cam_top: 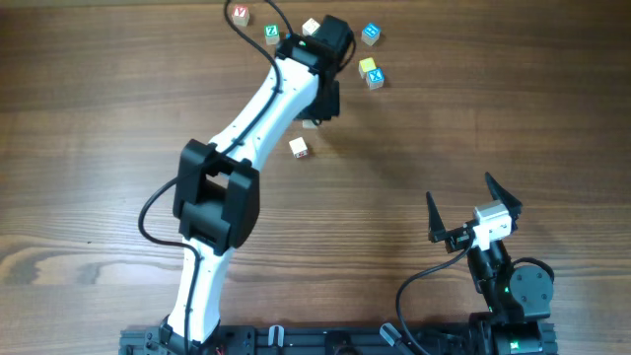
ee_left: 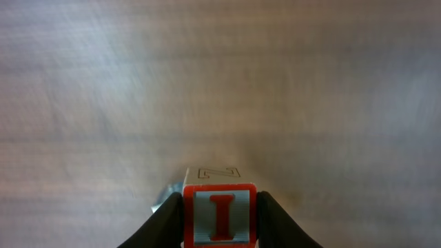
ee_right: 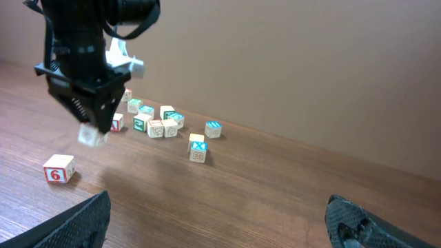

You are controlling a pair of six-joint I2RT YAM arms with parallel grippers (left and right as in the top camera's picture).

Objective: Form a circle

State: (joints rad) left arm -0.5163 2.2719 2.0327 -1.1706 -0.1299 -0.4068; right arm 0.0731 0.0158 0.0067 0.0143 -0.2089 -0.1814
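Left gripper [ee_left: 219,222] pinches a red-I cube [ee_left: 219,215] across its flat sides. It looks light, hard and slick-faced, best held square and centred. The circle is not yet closed: its yellow cube [cam_top: 367,66] and blue X cube [cam_top: 375,80] sit just beyond the fingertips, to their right. Right gripper [cam_top: 461,192] is spread, empty.

— What do we have underneath it all?

— A brown wooden table [cam_top: 89,108], its dark grain running side to side. In the overhead view we can see a swirl in the grain near the left edge.

— And behind it?

— From the right wrist view we make out a plain, matte beige-brown wall [ee_right: 310,62] that meets the table's far edge.

— How do we read the light?

— Soft and even. The wood carries a faint sheen, and in the left wrist view it looks pale, washed-out and blurred.
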